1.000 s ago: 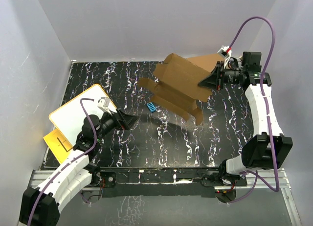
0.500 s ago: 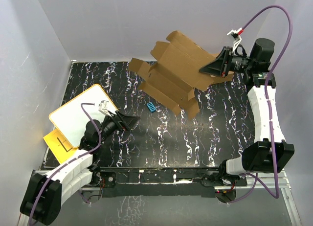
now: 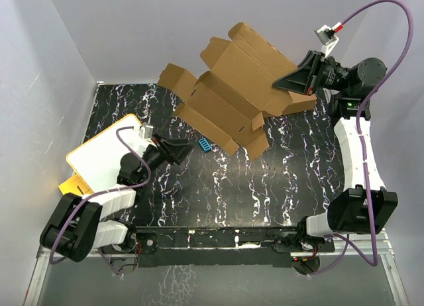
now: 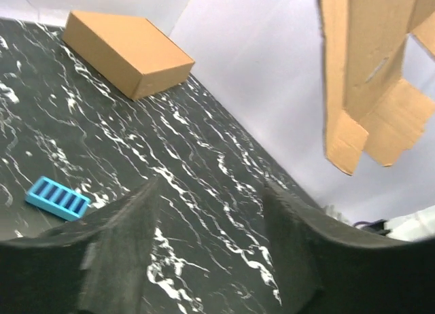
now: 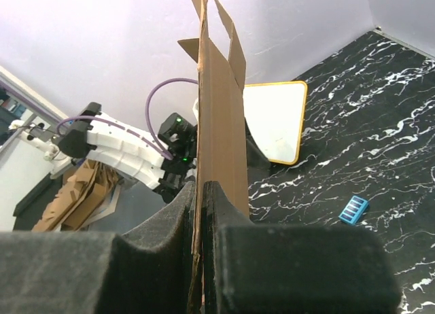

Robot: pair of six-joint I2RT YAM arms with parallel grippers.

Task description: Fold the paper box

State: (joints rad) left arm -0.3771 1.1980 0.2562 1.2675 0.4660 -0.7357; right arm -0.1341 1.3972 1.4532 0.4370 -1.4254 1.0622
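Cardboard is hanging up in the air: the flat paper box point(image 3: 228, 97) is hovering over the far side of the table point(image 3: 265, 187). The right fingers point(image 5: 292, 266) are pinching its edge tight. The left fingers point(image 4: 119, 253) are sitting apart, holding nothing, near a little blue block point(image 3: 205, 144) lying on the table.
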